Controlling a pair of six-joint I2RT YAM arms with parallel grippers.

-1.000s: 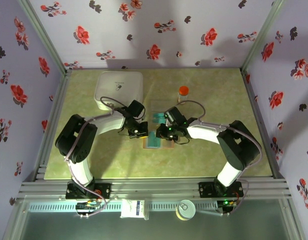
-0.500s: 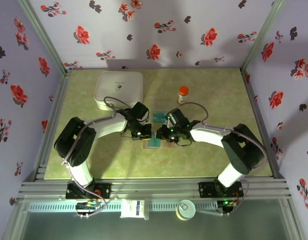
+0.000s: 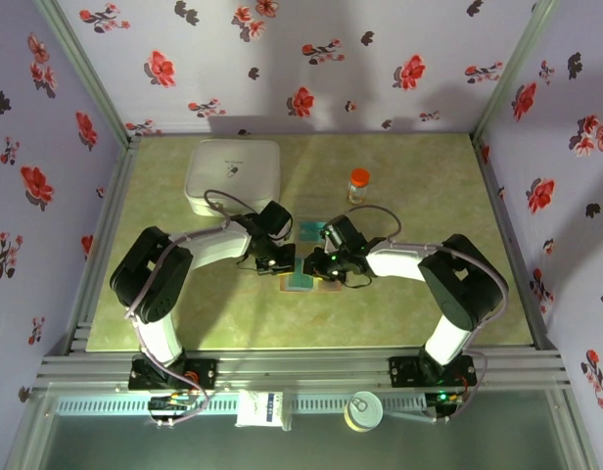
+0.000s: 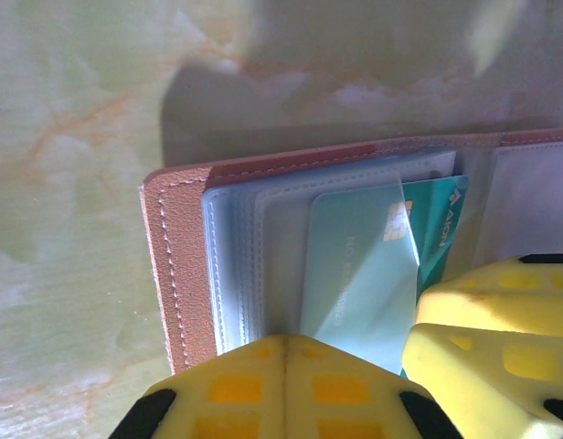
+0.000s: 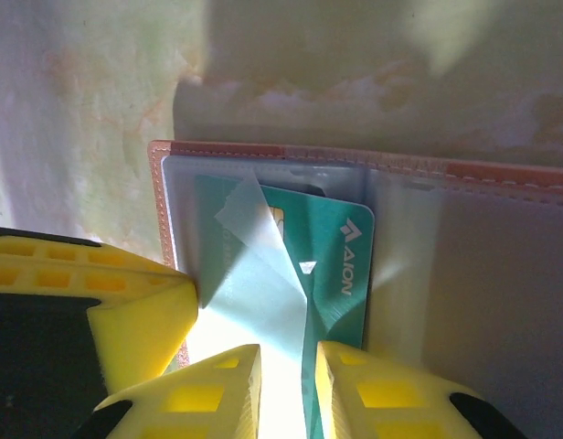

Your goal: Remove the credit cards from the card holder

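The tan card holder [image 3: 303,282] lies open on the table, its leather edge [image 4: 167,265] and pale clear pockets showing. A teal credit card [image 5: 341,247] sits in a pocket, lying flat, with the clear flap lifted over it. My right gripper [image 5: 288,366] stands over it, jaws a narrow gap apart, with the card's face and the flap's edge between them. My left gripper [image 4: 286,346] is shut, its tips pressing on the pockets beside that card [image 4: 437,233]. The two grippers [image 3: 280,262] [image 3: 314,264] nearly touch. Another teal card [image 3: 311,231] lies on the table behind the holder.
A big white square box [image 3: 233,174] stands at the back left. A small orange-capped bottle [image 3: 358,184] is behind the right gripper. Floral walls close in the table on three sides.
The left gripper is still over the card holder. The right gripper has shifted slightly left, so the two now crowd together over the pockets.
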